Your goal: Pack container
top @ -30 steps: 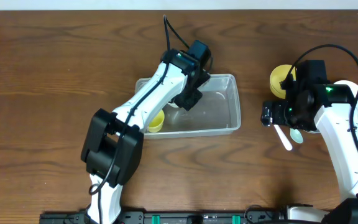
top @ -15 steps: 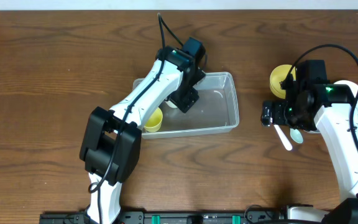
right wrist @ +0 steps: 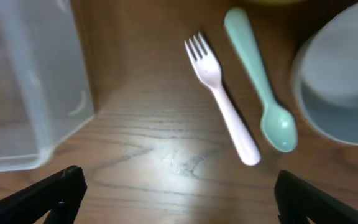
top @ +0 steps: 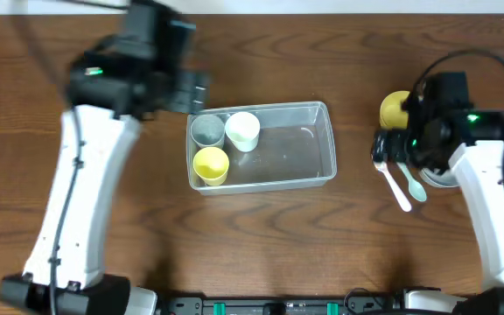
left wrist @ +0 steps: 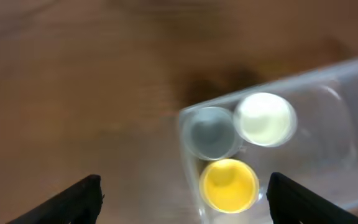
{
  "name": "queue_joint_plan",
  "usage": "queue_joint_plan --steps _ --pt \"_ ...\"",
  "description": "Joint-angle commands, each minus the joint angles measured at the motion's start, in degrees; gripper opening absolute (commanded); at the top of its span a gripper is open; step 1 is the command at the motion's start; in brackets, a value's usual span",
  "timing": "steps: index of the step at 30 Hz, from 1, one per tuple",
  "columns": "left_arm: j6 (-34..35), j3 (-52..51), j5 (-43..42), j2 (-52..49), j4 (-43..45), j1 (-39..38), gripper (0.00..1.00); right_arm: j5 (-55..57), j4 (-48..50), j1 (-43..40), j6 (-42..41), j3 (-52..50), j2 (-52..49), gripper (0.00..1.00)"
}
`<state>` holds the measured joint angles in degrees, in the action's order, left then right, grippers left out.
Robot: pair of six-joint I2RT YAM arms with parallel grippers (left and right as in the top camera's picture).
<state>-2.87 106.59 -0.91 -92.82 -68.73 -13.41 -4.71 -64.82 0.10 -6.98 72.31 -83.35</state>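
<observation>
Since half a second ago the left arm has swung out of the container (top: 309, 153) and away to the upper left, uncovering a grey cup (top: 206, 129) and a white cup (top: 242, 131) that it had hidden.

From overhead, the container sits at the middle of the bench (top: 278, 245). The grey and white cups stand side by side at its left end, with a yellow cup (top: 211, 164) just in front of the grey one. The rest of the tub is bare. The left tool (top: 198, 90) is blurred, above the bench just beyond the container's far left corner. The right tool (top: 381, 150) hangs to the right of the container, beside a yellow bowl (top: 394, 109), with a white fork (top: 399, 189) and a green spoon (top: 416, 186) on the bench just below it.

In the left wrist view the left tool (left wrist: 185, 202) is spread wide and holds nothing, its fingertips (left wrist: 82, 196) at the lower corners. The three cups cluster in the container's corner: grey (left wrist: 211, 132), white (left wrist: 265, 118), yellow (left wrist: 229, 185).

In the right wrist view the right tool (right wrist: 179, 199) is also spread wide and empty. The fork (right wrist: 222, 99) and spoon (right wrist: 253, 71) lie close together, not touching, between the container's end wall (right wrist: 30, 81) and a pale bowl (right wrist: 344, 81).
</observation>
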Motion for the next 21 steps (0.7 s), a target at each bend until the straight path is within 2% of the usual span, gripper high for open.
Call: queue_joint_plan --steps 1,4,8,16,21 --pt "15.15 0.04 0.39 1.66 -3.19 10.05 0.86 4.46 1.07 -0.57 2.01 11.67 0.35 0.97" --pt "20.15 -0.02 -0.70 1.73 -4.87 15.26 0.88 6.47 3.43 -0.57 6.45 17.29 -2.25 0.96" --pt "20.76 -0.85 -4.11 1.73 -5.03 19.26 0.89 6.71 3.89 -0.57 9.86 22.34 -10.36 0.99" --pt "20.74 -1.05 -4.31 1.73 -5.66 19.98 0.89 6.86 6.95 -0.44 10.40 23.76 -30.67 0.99" --pt "20.74 -1.05 -4.31 1.73 -6.05 19.98 0.89 7.58 8.79 -0.48 8.13 23.76 -39.17 0.99"
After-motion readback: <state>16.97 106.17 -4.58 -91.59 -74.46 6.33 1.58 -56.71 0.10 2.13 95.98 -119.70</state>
